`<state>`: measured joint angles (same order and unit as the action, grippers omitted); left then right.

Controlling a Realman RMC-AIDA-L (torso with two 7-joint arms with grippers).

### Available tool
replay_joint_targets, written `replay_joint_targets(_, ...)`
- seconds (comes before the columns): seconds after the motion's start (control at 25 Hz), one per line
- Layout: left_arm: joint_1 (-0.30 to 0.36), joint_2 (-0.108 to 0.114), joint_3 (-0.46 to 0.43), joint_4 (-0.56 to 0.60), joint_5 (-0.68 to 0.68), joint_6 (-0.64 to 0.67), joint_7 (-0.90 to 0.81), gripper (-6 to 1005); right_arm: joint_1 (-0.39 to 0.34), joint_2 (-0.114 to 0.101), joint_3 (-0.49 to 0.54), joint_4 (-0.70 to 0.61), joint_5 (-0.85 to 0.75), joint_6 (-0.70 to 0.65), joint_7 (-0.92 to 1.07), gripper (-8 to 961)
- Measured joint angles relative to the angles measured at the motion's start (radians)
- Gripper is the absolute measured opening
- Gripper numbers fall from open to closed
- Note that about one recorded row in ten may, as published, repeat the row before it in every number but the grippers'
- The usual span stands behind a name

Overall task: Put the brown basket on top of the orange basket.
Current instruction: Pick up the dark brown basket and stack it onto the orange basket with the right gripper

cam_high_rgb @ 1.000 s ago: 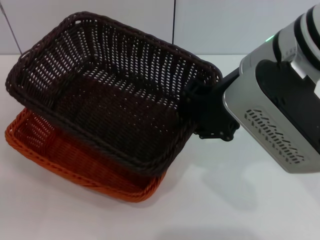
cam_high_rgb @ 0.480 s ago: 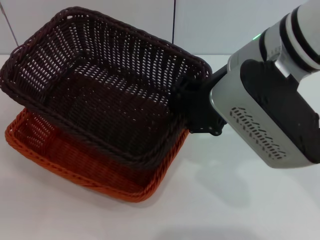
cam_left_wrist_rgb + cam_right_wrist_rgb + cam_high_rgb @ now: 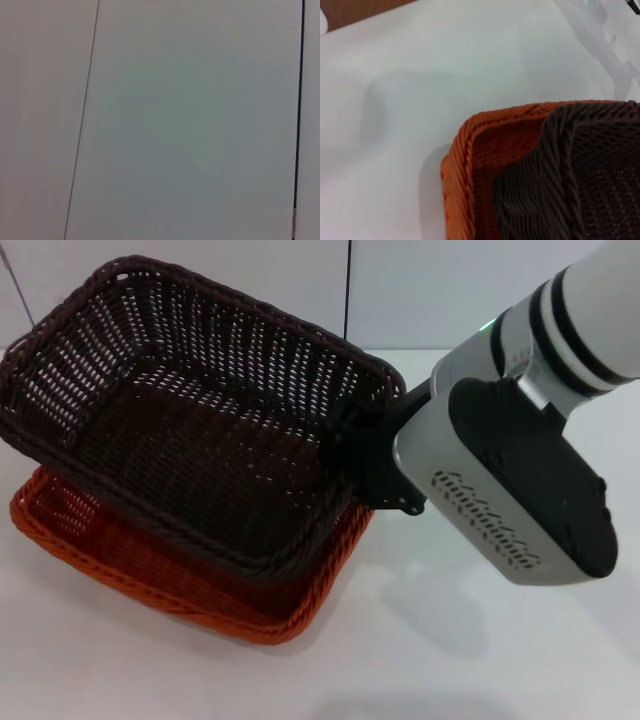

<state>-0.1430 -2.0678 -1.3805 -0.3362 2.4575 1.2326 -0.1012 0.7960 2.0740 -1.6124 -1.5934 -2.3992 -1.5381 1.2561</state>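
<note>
1 brown basket rim in right gripper jaws

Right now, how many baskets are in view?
2. The brown basket is held tilted by the right gripper over the orange basket, which sits on the table. None looks hidden.

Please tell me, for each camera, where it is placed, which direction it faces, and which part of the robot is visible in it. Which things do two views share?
Head view: high on the robot, facing forward and down at the brown basket over the orange basket; the right gripper holds the brown rim.
Left wrist view: faces a blank pale surface; no robot part.
Right wrist view: close on both baskets' corners; no fingers visible.
Shared: both baskets, head and right wrist.
</note>
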Motion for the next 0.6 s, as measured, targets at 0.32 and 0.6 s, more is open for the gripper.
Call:
replay_joint_targets(0.32,0.002,0.0,0.0,0.002,0.002,0.001,0.0,801,-0.009,0.002,-0.035,0.006,-0.002,0.024,0.012,138)
replay_joint_targets(0.6,0.005,0.001,0.0,0.006,0.005,0.001,0.0,801,-0.03,0.003,-0.062,0.046,-0.004,0.07,0.013,137)
